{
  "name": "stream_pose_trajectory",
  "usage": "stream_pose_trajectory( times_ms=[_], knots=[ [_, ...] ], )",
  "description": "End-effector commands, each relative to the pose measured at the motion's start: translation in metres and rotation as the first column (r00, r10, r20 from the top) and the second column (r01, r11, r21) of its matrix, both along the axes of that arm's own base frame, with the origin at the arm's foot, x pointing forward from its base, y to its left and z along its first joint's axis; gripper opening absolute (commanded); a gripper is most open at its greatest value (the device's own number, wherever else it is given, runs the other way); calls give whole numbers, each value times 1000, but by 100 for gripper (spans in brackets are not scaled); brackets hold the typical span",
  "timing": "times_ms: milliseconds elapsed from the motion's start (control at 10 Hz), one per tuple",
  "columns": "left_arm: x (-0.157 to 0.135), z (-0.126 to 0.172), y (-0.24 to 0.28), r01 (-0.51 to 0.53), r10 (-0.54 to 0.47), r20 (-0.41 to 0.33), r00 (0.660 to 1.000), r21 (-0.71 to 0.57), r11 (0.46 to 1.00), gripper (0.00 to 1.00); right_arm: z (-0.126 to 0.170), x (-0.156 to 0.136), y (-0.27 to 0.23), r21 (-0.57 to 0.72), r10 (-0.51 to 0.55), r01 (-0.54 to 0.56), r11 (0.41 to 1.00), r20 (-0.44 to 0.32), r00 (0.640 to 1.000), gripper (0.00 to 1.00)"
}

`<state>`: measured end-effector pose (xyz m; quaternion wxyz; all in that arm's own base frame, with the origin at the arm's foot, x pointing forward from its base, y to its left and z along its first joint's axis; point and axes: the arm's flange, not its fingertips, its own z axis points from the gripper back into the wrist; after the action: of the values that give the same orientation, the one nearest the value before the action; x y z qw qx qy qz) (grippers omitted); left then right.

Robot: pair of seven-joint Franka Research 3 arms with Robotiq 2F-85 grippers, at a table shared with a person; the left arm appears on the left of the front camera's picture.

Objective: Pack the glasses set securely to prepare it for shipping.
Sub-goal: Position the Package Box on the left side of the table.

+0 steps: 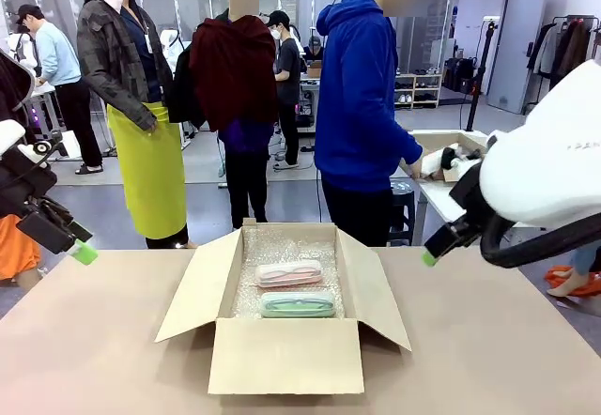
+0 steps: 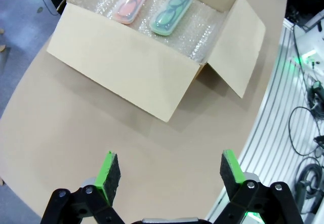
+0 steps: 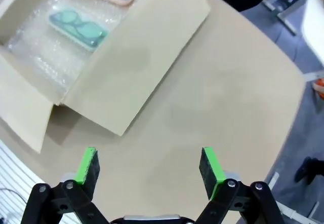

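Left gripper [image 2: 168, 158]: jaws wide apart, nothing between the green pads. It hangs above the bare table [image 2: 76, 133], off the left side of the box [image 2: 126, 67], clear of it.

Right gripper [image 3: 149, 153]: jaws equally wide, nothing held. It hangs above the table off the box's right side, touching nothing.

Box: stands at the middle of the table with its flaps folded outward, the near flap hanging towards me and the side flaps angled down and out. The floor is lined with bubble wrap [image 2: 202, 26].

Pink case [image 1: 288, 272]: lies flat on the wrap, long side across the box, at the far half. Glasses show through the lid.

Green case [image 1: 298, 304]: lies flat, parallel to the pink one and just beside it on my side, with a thin strip of wrap showing between them. Glasses show through this lid too.

A person [image 1: 362, 105] in a blue hoodie stands beyond the far edge, turned towards a side bench.
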<state>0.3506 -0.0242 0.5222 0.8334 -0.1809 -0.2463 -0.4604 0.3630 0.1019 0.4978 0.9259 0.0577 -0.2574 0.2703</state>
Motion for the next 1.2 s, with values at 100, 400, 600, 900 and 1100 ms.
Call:
stream_pose_trajectory(
  times_ms=[100, 400, 600, 900, 1100],
  knots=[
    [0, 2, 3, 29, -29, 4, 1000, -26, 999, 100, -10, -40, -22, 22, -75, 73, 997, 83, 994, 100],
    [0, 2, 3, 29, -29, 4, 1000, -26, 999, 100, 22, -2, -17, 22, -45, 44, 999, 55, 997, 100],
    [0, 2, 3, 29, -29, 4, 1000, -26, 999, 100, 22, -2, -17, 22, -45, 44, 999, 55, 997, 100],
    [0, 2, 3, 29, -29, 4, 1000, -26, 999, 100, 22, -2, -17, 22, -45, 44, 999, 55, 997, 100],
    [0, 2, 3, 29, -29, 4, 1000, -26, 999, 100, 22, -2, -17, 22, -45, 44, 999, 55, 997, 100]
  ],
)
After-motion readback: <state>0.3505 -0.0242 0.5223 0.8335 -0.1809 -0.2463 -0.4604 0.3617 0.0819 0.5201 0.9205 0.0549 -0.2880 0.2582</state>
